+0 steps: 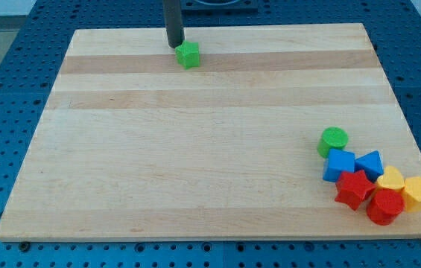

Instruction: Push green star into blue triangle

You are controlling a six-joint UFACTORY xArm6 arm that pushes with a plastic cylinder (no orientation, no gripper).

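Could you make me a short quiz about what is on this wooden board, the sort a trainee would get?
1. True or false: my tip is just to the view's upper left of the green star.
2. Which block lies nearest the blue triangle? A) blue cube B) green cylinder C) the green star
3. Fill in: the cluster of blocks sits in the board's lower ____ corner in the view.

Key
1. True.
2. A: the blue cube is right beside it.
3. Right. The red star, a red block and two yellow blocks are there too.
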